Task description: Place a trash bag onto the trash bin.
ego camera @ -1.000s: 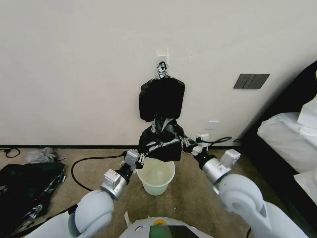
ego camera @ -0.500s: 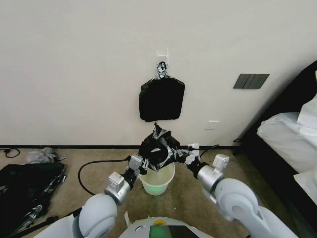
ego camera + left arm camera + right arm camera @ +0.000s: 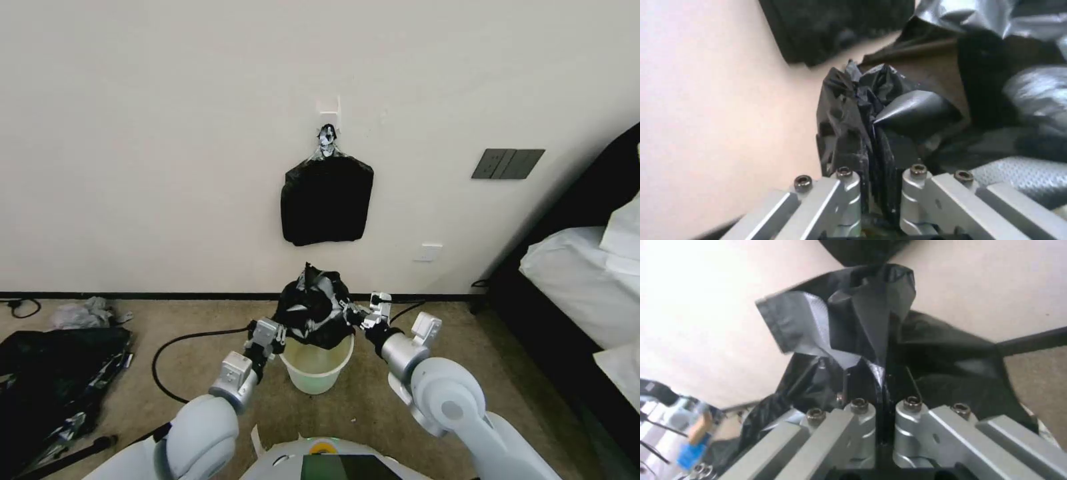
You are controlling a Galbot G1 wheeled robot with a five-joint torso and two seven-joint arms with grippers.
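Observation:
A crinkly black trash bag (image 3: 313, 308) hangs bunched over the mouth of the cream-white trash bin (image 3: 316, 370) on the carpet by the wall. My left gripper (image 3: 281, 331) is shut on the bag's left edge, beside the bin's left rim. My right gripper (image 3: 354, 316) is shut on the bag's right edge, above the right rim. In the left wrist view the black film (image 3: 862, 133) is pinched between the fingers (image 3: 849, 186). The right wrist view shows the bag (image 3: 871, 326) clamped between its fingers (image 3: 862, 420) as well.
A flat bundle of black bags (image 3: 327, 200) hangs from a wall hook above the bin. A black cable (image 3: 180, 340) curls on the carpet at the left. A big dark heap (image 3: 53, 373) lies at far left. A bed (image 3: 587, 280) stands at right.
Both grippers have come down and closer together with the bag, which has sunk from in front of the hanging bundle to the bin's mouth and crumpled smaller.

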